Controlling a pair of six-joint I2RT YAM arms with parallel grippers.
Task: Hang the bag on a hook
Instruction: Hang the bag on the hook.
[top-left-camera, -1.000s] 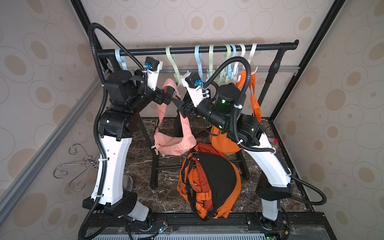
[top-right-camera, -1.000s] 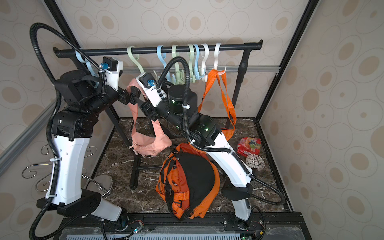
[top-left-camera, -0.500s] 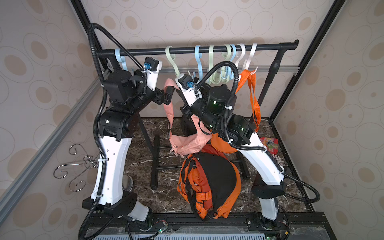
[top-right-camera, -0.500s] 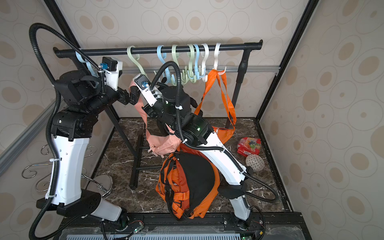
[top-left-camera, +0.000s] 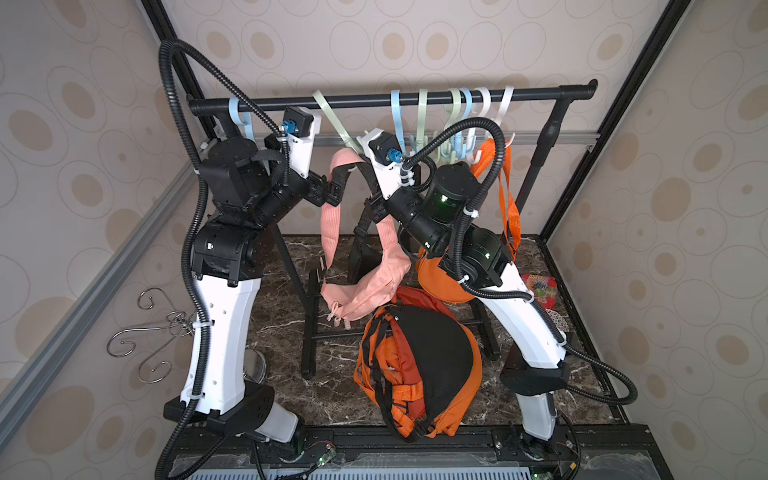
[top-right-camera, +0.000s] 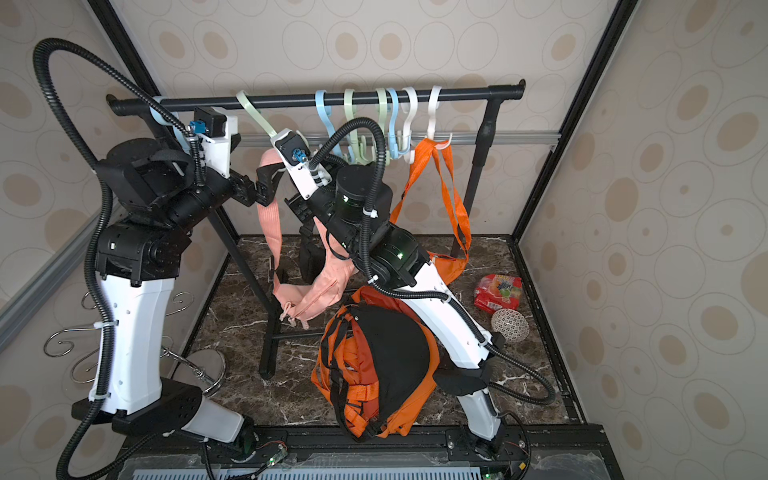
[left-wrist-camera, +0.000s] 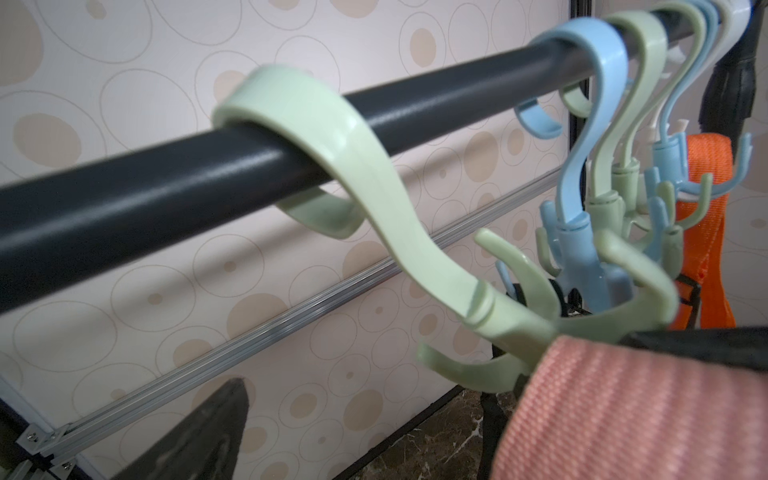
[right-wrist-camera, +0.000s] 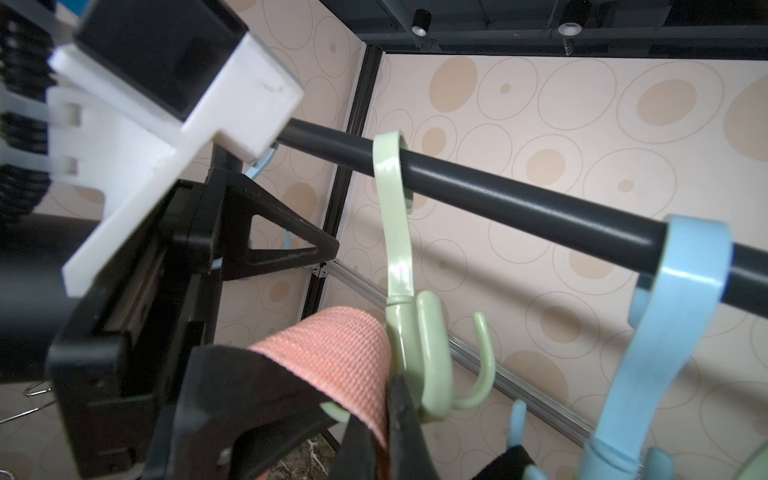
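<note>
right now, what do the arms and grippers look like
Left arm and right arm: white lower links, black joints above. Ribbed black hoses, white zip ties. White wrist mounts with blue plugs. Green lights on the right. Black triangular fingers.

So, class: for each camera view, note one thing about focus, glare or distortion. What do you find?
In both top views: even light, sharp, frame post leaning outward. Left wrist view: pink strap weave blurred, rail soft at its near end. Right wrist view: white camera mount blurred near the lens; bright streak on the green hook.
</note>
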